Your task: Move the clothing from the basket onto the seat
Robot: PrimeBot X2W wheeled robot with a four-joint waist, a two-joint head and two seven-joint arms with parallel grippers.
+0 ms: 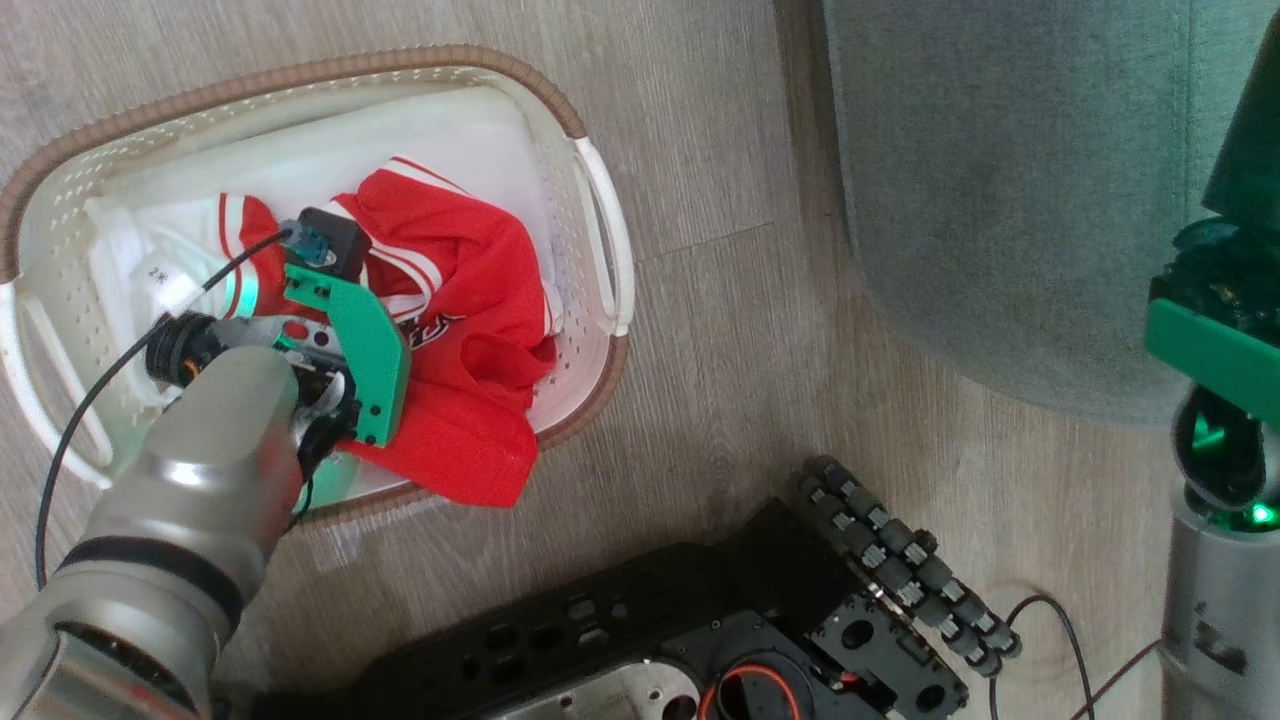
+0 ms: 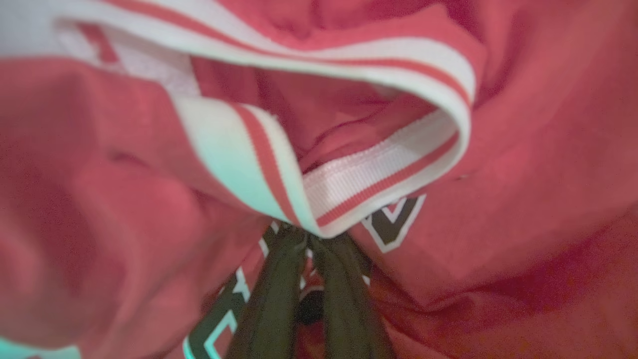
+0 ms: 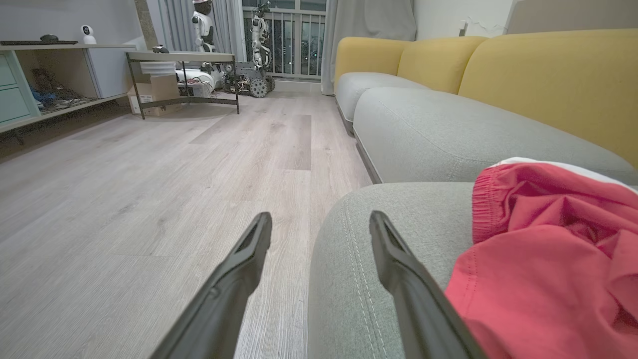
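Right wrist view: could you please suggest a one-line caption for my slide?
The open right gripper hovers beside the grey seat, on which a red garment lies.

Wood floor (image 1: 720,300): basket (image 1: 605,215) on it, grey seat (image 1: 1000,150) nr, not touching; red clothing (image 3: 548,259) on seat.

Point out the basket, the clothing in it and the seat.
basket (image 1: 420,55): head view, brown rim.
clothing (image 1: 470,290): head view, red fabric in the middle of the heap.
seat (image 1: 1000,180): head view, bare grey cushion top.

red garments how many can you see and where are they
2: one red garment bunched in the basket, another garment on the grey seat. The bunch may hide more.
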